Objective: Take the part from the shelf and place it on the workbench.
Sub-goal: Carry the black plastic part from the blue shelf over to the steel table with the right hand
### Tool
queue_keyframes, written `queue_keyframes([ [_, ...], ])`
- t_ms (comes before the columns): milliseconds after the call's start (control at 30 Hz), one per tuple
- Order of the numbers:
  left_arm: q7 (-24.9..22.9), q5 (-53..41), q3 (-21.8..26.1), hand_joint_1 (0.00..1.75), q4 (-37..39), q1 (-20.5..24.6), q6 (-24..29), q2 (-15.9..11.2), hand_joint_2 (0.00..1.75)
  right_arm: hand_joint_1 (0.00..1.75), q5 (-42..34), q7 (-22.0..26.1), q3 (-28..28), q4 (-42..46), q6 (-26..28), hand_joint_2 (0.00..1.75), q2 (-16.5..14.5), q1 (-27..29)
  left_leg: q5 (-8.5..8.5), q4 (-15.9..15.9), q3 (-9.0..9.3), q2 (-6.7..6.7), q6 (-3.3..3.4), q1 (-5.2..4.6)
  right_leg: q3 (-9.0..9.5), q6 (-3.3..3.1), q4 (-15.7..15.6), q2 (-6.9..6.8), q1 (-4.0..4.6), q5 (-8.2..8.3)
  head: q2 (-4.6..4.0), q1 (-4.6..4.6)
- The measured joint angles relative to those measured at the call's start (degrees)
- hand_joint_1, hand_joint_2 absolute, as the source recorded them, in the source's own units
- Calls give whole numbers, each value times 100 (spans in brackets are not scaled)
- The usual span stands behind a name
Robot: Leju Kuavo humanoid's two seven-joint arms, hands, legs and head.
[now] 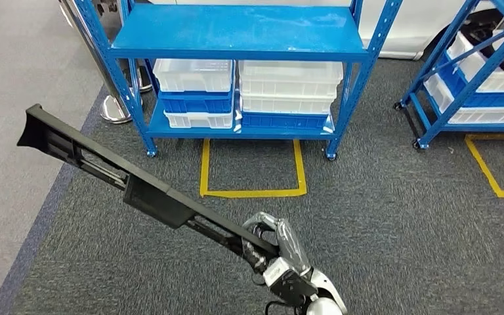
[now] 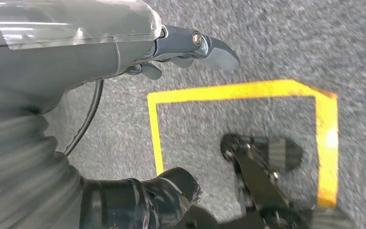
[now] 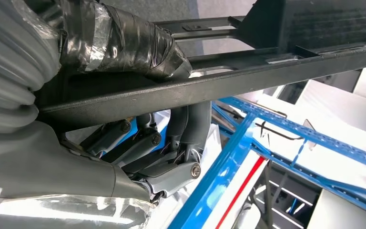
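In the head view a long black part (image 1: 151, 197) stretches from the lower middle up to the left, above the carpet. My right hand (image 1: 275, 246) grips it at its near end, fingers wrapped around the frame. The right wrist view shows the part (image 3: 219, 90) as a dark bar, with the taped thumb on one side and the fingers (image 3: 186, 129) curled around the other. My left hand (image 2: 100, 57) hangs over the floor and holds nothing; its fingers (image 2: 214, 50) stand apart from the taped thumb (image 2: 147, 198).
A blue shelf (image 1: 236, 36) stands ahead with white and blue bins (image 1: 249, 92) on its low tier. A second blue shelf (image 1: 472, 85) is at the right. A yellow floor outline (image 1: 252, 190) lies before the first shelf. A chrome post base (image 1: 115, 108) stands at the left.
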State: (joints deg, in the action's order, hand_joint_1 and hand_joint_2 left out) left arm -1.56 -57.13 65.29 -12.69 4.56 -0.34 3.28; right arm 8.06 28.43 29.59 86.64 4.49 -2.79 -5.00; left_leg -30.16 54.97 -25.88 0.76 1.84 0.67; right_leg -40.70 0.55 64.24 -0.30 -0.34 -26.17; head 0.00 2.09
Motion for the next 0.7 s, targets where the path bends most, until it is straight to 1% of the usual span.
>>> queue_keyframes([
  [33,0,-2,0,0,0,-2,-1,0,175,173,2,0,4,2,14,175,9,6,40,9,-54,4,25,-8,-135,16,383,6,-1,-255,0,2],
  [67,1,-4,0,0,-1,-3,-1,-1,175,173,3,0,8,3,25,175,18,13,75,25,-108,6,35,-15,-256,30,777,9,-5,-467,0,2],
  [100,1,-8,0,0,-1,-5,-1,-1,175,173,7,-1,13,3,34,175,30,21,101,45,-160,6,36,-22,-316,37,1051,9,-5,-586,0,3],
  [133,1,-11,0,0,-1,-7,-1,-1,175,173,12,-1,20,3,43,175,42,27,117,70,-204,5,35,-29,-266,33,1115,9,-4,-593,0,3],
  [167,1,-16,0,0,-1,-8,-1,-1,175,173,17,-1,28,3,51,175,53,32,124,96,-235,1,32,-36,-106,18,949,9,-2,-502,0,3],
  [200,1,-20,0,0,-1,-8,-1,-1,175,173,22,-2,36,5,61,175,63,33,121,123,-254,-2,25,-43,147,-13,587,10,5,-346,0,3],
  [233,1,-24,0,0,0,-9,-1,4,175,173,25,-2,41,9,69,175,70,32,115,147,-275,-5,16,-48,402,-60,190,12,18,-229,0,3],
  [267,1,-28,0,0,1,-7,-3,9,175,173,26,-1,45,17,78,175,76,32,111,180,-300,-8,-6,-62,595,-103,-146,12,34,-144,0,2],
  [300,1,-34,0,0,2,-4,-4,13,175,173,27,0,49,29,88,175,84,33,110,207,-330,-8,-32,-65,703,-139,-361,11,54,-116,0,1],
  [333,2,-40,0,0,2,-3,-6,17,175,173,27,1,51,39,100,175,90,34,115,225,-364,-5,-60,-67,726,-166,-439,10,70,-140,0,1],
  [367,2,-47,0,0,2,1,-7,17,175,173,27,1,52,46,110,175,97,36,123,238,-385,-3,-92,-70,720,-178,-474,9,75,-138,0,1],
  [400,3,-55,0,0,2,3,-5,10,175,173,27,1,54,52,119,175,103,37,107,245,-404,-2,-119,-65,720,-193,-504,4,54,-138,0,2],
  [433,3,-63,0,0,2,2,-5,5,175,173,27,-1,55,57,125,175,107,38,65,281,-422,-7,-148,-67,731,-211,-541,1,30,-127,0,-1],
  [467,4,-72,0,0,3,3,-6,1,175,173,27,-1,56,63,128,175,109,37,-32,406,-476,-16,-174,-63,743,-228,-576,-5,4,-112,0,-12],
  [500,5,-78,0,0,2,4,-7,-4,175,173,27,-1,60,73,130,175,110,36,-183,642,-582,-27,-201,-52,754,-242,-603,-11,-18,-98,0,-21],
  [567,9,-85,-1,0,2,3,-8,-6,175,173,27,-1,65,87,131,175,112,39,-522,1379,-921,-37,-257,-17,744,-254,-602,-17,-16,-91,0,-38],
  [600,10,-90,-1,0,1,0,-8,-9,175,173,27,-2,68,92,131,175,115,48,-610,1689,-1070,-37,-284,-1,736,-254,-592,-18,-17,-91,0,-37],
  [633,11,-95,-1,0,1,-6,-7,-14,175,173,27,-4,69,92,131,175,119,58,-593,1831,-1143,-36,-307,16,731,-252,-580,-17,-21,-92,0,-37],
  [667,11,-98,-1,0,1,-11,-7,-17,175,173,27,-5,70,93,132,175,122,67,-460,1738,-1109,-35,-325,33,728,-248,-565,-13,-27,-95,0,-37],
  [700,12,-101,0,0,1,-12,-7,-20,175,173,27,-6,70,94,132,175,125,73,-240,1423,-969,-35,-339,51,727,-238,-548,-5,-34,-101,0,-37],
])
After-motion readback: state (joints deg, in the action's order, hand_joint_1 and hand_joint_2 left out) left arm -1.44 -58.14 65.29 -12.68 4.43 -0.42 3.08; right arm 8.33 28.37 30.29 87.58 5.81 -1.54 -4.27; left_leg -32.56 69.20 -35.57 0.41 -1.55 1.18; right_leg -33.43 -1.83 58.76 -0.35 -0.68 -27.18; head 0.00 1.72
